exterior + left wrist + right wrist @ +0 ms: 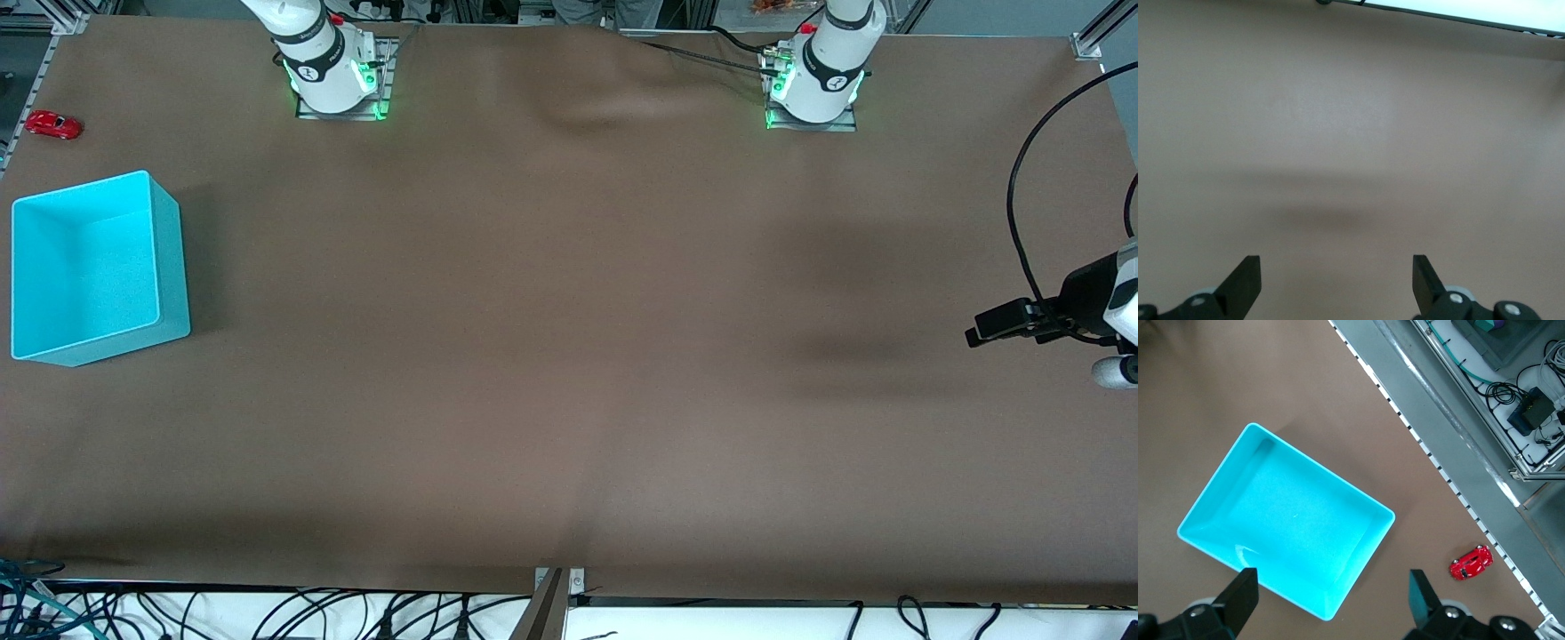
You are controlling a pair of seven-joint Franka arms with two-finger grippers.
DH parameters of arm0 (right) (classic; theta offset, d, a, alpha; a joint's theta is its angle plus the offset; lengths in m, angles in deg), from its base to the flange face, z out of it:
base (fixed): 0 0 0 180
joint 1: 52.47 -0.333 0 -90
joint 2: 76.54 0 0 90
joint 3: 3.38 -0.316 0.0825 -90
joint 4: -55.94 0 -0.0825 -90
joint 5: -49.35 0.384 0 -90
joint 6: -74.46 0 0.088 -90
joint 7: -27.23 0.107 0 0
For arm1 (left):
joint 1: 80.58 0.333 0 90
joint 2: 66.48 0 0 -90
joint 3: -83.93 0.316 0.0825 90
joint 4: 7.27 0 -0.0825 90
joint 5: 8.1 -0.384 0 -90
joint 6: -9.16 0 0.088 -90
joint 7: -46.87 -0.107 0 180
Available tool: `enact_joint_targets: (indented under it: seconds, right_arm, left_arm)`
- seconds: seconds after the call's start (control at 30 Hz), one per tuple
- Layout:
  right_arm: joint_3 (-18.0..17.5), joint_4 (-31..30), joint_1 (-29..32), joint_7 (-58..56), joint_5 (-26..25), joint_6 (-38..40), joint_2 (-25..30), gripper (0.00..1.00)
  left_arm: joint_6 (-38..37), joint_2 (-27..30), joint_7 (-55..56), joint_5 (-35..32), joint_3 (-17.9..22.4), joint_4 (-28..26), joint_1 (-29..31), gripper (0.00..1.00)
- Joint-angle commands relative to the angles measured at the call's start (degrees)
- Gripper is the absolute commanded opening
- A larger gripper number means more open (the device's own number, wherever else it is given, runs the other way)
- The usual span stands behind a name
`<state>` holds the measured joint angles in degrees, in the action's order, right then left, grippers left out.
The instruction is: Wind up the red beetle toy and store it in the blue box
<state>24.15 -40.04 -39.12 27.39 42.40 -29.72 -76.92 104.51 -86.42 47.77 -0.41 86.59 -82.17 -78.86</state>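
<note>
Front view: the red beetle toy [53, 124] lies at the right arm's end of the table, farther from the camera than the blue box [169, 267]. Left wrist view: the left gripper [1337, 283] hangs released over bare table [1338, 120]. Right wrist view: the right gripper [1333, 599] is spread above the box [1205, 500], the toy [1471, 562] apart from it

Wide table [569, 356] covered with plain brown cloth, matte, faintly rippled, soft fold near its upper middle. Diffuse shadows darken cloth toward left arm's end of table. Silver metal frame rail [36, 80] borders table at right arm's end, perforated strip [1431, 463] along table edge. Just past rail, grey floor channel with shelf of black cables [1531, 393]. Below table's nearest edge, white floor [711, 622] with tangled black cables [356, 618], teal cable at corner. Even overhead light.
</note>
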Motion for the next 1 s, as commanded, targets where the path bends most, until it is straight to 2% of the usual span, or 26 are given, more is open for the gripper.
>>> enact_joint_targets:
  seconds: [0.0, 0.23, 0.67, 0.83, 0.97]
  right_arm:
    - [-0.4, -4.7, 1.8, -0.9, -1.0, -4.0, 2.4, 1.00]
    - [0.2, -10.0, 3.6, -1.3, -1.0, -8.7, 3.3, 1.00]
    - [3.8, -15.6, 5.8, -2.4, -1.0, -16.8, 3.0, 1.00]
    - [3.9, -17.0, 6.3, -1.7, -0.7, -18.9, 1.9, 1.00]
    - [3.9, -19.9, 7.3, -0.7, -0.1, -23.4, 1.1, 1.00]
  left_arm:
    - [-1.0, 0.2, -0.7, -1.0, 0.4, 0.8, -0.3, 1.00]
    - [-1.0, 0.2, -0.7, -1.0, 0.5, 0.8, -0.1, 1.00]
    - [-1.0, 0.1, -0.7, -1.0, 0.5, 0.8, -0.1, 1.00]
    - [-1.0, 0.1, -0.7, -1.0, 0.5, 0.8, 0.0, 1.00]
    - [-1.0, 0.1, -0.7, -1.0, 0.5, 0.8, 0.0, 1.00]
